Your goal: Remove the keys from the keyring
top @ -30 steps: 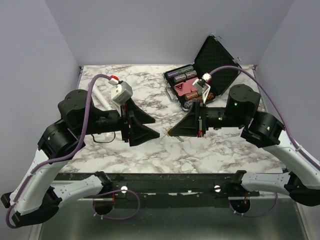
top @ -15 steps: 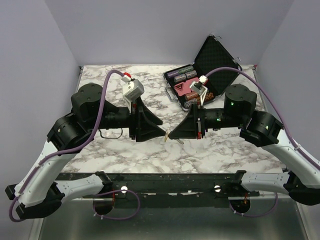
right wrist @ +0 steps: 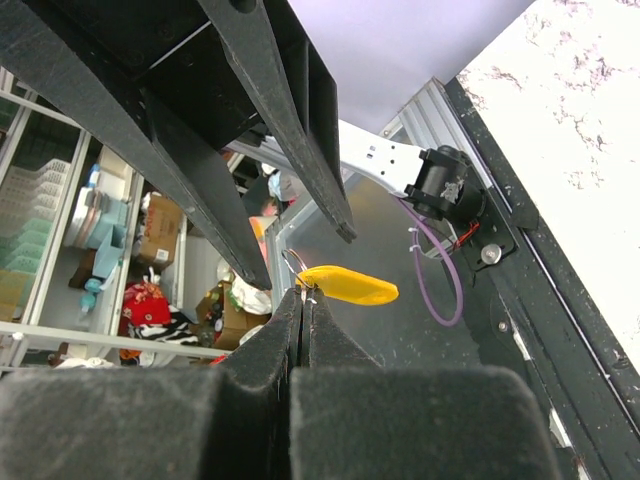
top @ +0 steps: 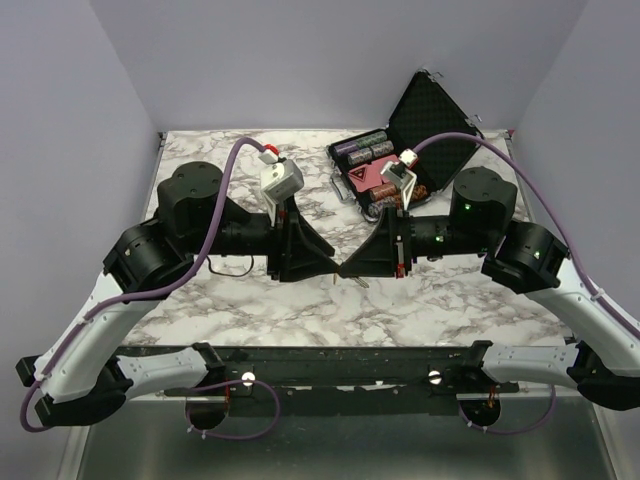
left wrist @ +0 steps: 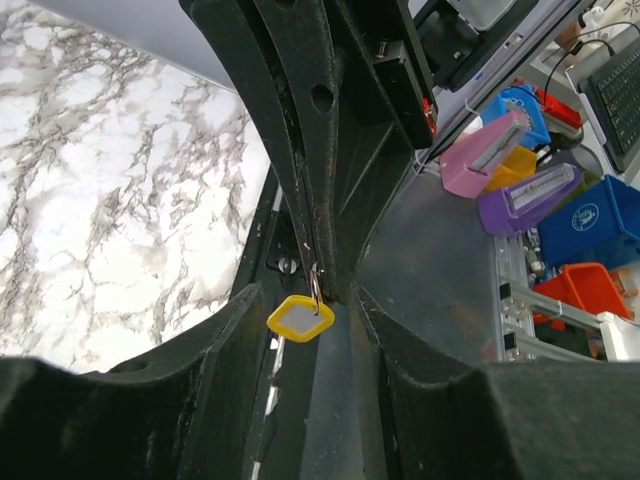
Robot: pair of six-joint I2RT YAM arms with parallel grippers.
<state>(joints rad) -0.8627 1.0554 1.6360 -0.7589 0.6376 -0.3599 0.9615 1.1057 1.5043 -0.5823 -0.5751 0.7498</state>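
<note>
My right gripper (top: 343,270) is shut on the keyring (right wrist: 293,262), a thin silver loop pinched at its fingertips (right wrist: 303,297) and held above the table's middle. One yellow-orange key tag hangs from the ring. In the left wrist view the same tag (left wrist: 300,318) hangs below the ring (left wrist: 316,283). My left gripper (top: 327,263) is open, and in its own wrist view (left wrist: 312,310) its two fingers stand on either side of the tag without touching it. Only one tag is discernible.
An open black case (top: 372,172) with rolls of poker chips and small items lies at the back right, its lid (top: 437,118) propped up. The marble table (top: 440,295) ends at a black rail at the near edge.
My left arm has swung right, towards the right gripper, and its open fingers now flank the hanging tag. The right gripper has held still with the keyring.
</note>
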